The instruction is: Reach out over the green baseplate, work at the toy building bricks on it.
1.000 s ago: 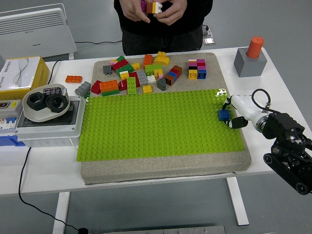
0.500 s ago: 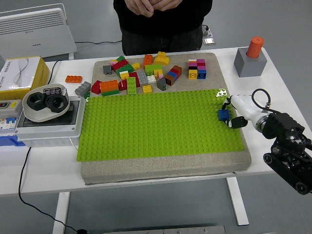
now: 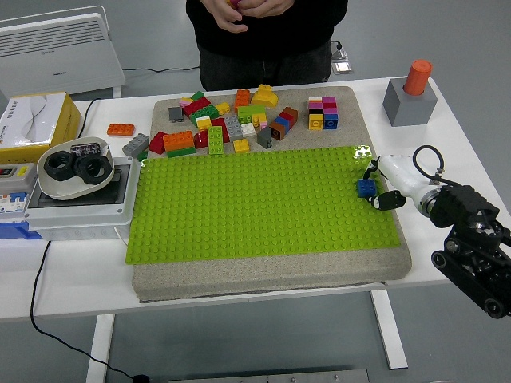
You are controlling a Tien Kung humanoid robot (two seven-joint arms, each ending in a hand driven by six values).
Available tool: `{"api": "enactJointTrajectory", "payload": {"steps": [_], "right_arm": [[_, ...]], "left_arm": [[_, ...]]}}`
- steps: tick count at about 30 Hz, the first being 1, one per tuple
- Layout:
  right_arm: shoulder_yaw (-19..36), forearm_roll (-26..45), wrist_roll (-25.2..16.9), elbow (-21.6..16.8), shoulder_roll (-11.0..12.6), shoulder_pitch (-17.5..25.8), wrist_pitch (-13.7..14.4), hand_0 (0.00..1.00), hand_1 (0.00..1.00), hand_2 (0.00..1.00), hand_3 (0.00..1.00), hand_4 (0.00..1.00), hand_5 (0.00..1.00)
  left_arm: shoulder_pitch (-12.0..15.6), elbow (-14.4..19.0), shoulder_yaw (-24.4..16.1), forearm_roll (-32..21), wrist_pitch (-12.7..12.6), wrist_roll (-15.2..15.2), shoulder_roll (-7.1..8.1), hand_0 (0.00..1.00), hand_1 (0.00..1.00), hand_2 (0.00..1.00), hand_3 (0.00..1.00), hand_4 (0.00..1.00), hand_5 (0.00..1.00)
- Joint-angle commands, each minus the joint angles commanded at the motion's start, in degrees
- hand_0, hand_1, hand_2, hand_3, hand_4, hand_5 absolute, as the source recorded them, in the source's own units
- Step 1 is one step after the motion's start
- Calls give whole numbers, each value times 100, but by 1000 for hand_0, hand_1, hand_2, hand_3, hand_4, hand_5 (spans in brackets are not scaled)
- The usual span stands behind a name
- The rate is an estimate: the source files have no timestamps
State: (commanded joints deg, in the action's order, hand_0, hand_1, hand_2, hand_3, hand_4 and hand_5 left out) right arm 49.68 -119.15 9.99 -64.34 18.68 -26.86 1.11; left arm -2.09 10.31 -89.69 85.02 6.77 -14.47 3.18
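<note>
R hand [image 3: 382,185]: at plate's right edge, fingers pinching blue brick [image 3: 366,188]; no shift vs 1 s ago, arm static.
Blue brick: sits on studs at right edge of plate [image 3: 255,207]; can't tell if pressed home.
Plate: otherwise bare, unchanged.
Loose bricks [image 3: 231,124]: heap behind plate on mat, untouched.
Person [image 3: 255,9]: hands up at chest, far side; brick they showed 1 s ago now mostly hidden.
Meaning: prob. seating/holding step, no progress visible.
L hand: not in view.
</note>
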Motion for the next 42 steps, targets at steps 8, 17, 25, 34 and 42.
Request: {"api": "enactJointTrajectory", "payload": {"steps": [8,17,25,34,42], "right_arm": [[7,34,-17,-12,11,2,26,770,699,730,469,657,213],[-15,167,-10,-182,49,25,13,771,699,729,471,652,215],[-223,386,-7,-566,2,-27,24,768,698,729,475,649,214],[-487,472,-23,-449,-265,-252,70,768,698,728,484,635,206],[-506,498,-49,-64,-628,-389,120,769,698,728,495,623,202]], "left_arm": [[1,0,-4,6,1,5,1,791,717,722,810,718,841],[2,0,-8,4,1,10,0,791,717,722,810,719,841],[1,0,-16,12,4,14,4,791,717,721,810,721,841],[5,0,-12,36,10,20,9,791,717,721,810,721,840],[10,0,4,44,10,25,8,791,717,721,809,722,842]]}}
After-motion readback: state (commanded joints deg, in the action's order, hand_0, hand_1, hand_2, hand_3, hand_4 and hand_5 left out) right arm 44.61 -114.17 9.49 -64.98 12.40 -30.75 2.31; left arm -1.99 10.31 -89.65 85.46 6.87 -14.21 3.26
